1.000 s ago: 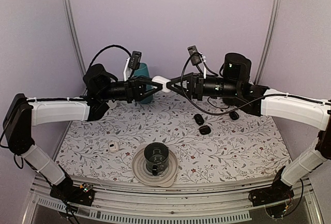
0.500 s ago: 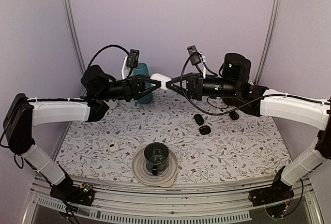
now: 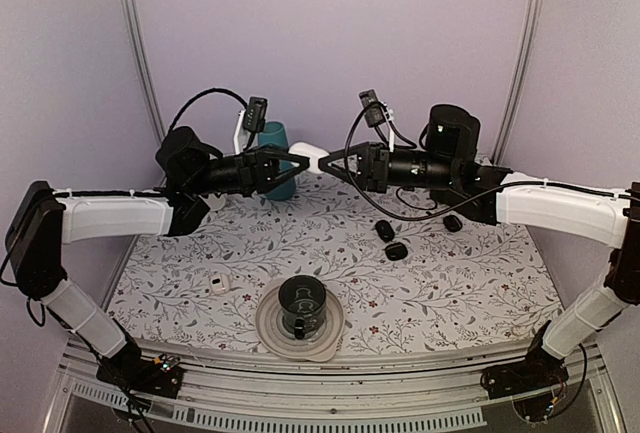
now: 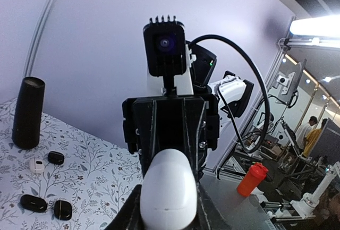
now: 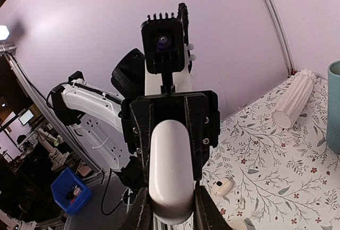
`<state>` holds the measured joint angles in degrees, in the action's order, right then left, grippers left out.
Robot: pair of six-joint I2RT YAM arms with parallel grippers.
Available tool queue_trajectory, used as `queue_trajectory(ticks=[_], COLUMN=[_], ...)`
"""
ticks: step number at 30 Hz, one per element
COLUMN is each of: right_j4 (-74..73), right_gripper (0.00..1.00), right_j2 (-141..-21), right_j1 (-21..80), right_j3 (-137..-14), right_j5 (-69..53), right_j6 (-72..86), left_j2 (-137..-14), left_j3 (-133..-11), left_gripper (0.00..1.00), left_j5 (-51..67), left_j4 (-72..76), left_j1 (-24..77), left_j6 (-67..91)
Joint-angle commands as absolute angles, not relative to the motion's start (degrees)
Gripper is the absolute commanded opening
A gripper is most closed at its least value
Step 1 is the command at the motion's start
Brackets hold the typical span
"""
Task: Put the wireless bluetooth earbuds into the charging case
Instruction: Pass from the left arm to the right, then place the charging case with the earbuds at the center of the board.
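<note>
White charging case (image 3: 311, 159) bridges outstretched arms (image 3: 110, 215).

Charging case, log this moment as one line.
charging case: midair, between both arms | left hand: opening at one end | right hand: shut on opposite end

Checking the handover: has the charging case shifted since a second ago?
No, not visibly: the charging case has stayed in place, between the two arms.

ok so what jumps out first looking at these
The white charging case hangs in mid-air over the back of the table, pinched between the left arm and right arm, whose jaws meet nose to nose. Below, a dark cup sits on a pale round plate near the front edge.
</note>
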<state>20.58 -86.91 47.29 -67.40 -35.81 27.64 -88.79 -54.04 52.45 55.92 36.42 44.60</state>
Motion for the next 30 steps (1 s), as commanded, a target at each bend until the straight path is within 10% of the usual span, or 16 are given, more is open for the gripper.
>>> queue_trajectory(ticks=[1,12,30], right_j4=[22.1,21.9,16.3], right_gripper=[0.03,0.03,0.03], right_j2=[-88.9,-90.6,-110.1], right_j1=[48.1,44.6,41.0], right_j3=[-68.1,-66.1,-73.9], right_j5=[-36.5,-31.2,-25.2], right_j6=[29.8,32.0,36.7], left_j2=[-86.8,-78.0,-68.1], left_j3=[-52.8,-46.1,-39.4], left_gripper=[0.38,0.95,0.96], left_j5=[50.3,40.2,37.0], left_j4=[52.0,39.3,29.1], left_j1=[36.9,33.5,28.6], left_j6=[40.5,31.4,26.1])
